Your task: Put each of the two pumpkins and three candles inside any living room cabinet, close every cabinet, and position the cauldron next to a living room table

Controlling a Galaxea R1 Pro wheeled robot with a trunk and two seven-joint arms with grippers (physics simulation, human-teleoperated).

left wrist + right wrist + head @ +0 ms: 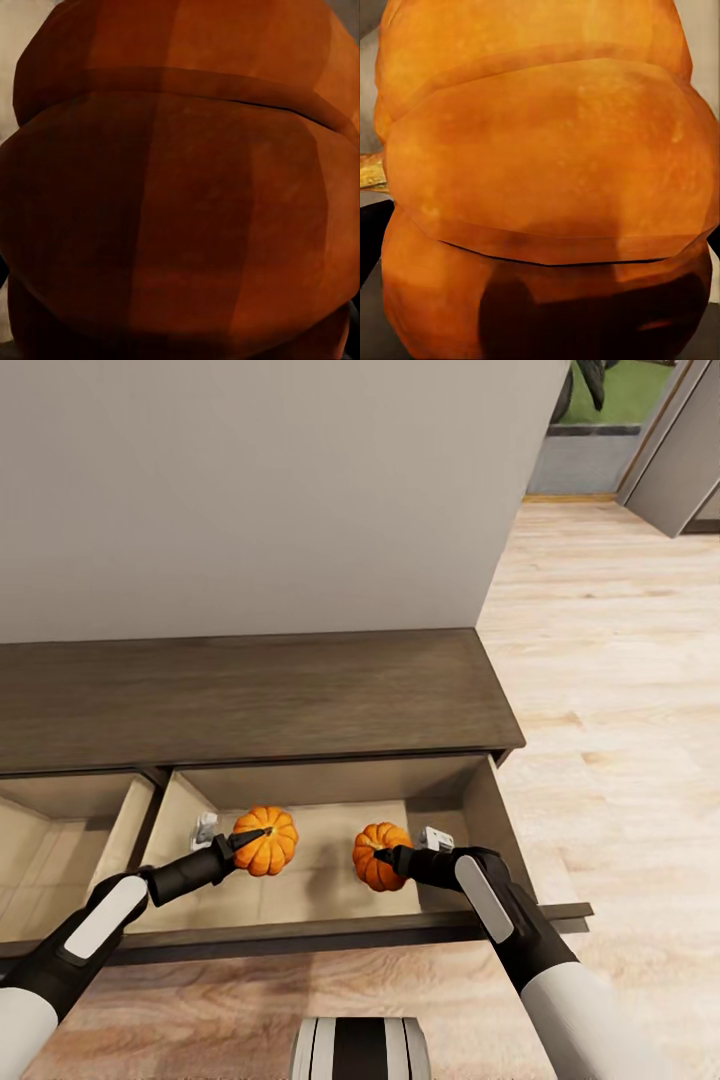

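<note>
**Two pumpkins held over the open drawer**

The cabinet [250, 695] runs long and low along the wall, its dark top bare, and two of its drawers stand pulled out toward the robot. The wider drawer [330, 905] lies directly under both pincers, with its tan floor showing below them; a second open drawer [50, 850] lies off to the outer side of the left pincer.

The left pincer [262, 838] pinches the left pumpkin [266, 840], which sits right at its fingertips and just ahead of them; in the left wrist view that pumpkin [180, 195] crowds the lens. The right pincer [385, 856] likewise pinches the right pumpkin [376, 856], again at the fingertips, and in the right wrist view the orange ribs [547, 172] sit hard against the camera with a bit of stalk at one edge. Whether either pumpkin already touches the drawer floor I cannot tell.

The relation that matters is straight down: each pumpkin lies between its pincer and the drawer floor, well inside the drawer walls. Each arm is nearest its own pumpkin, and the two pumpkins stand apart, so the likely next move is simply to lower and let go. No candles are in sight here.
</note>
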